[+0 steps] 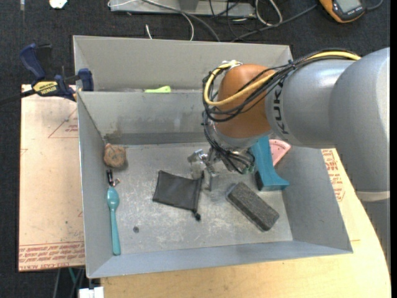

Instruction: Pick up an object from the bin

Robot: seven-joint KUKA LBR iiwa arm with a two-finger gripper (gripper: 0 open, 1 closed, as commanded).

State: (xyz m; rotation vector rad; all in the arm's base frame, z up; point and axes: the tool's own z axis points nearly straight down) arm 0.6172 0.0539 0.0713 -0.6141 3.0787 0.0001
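Dark cloth (177, 190), right edge beneath gripper (208, 177)

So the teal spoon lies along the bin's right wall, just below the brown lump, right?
Not quite. The camera view shows the teal spoon along the left wall of the bin, not the right. It does lie just below the brown lump.

A thick silver-grey arm (335, 104) with black KUKA lettering (277, 112) carries a rounded orange cover (245, 101), looped black and yellow cables (214, 95), and a small metal gripper (208, 169).
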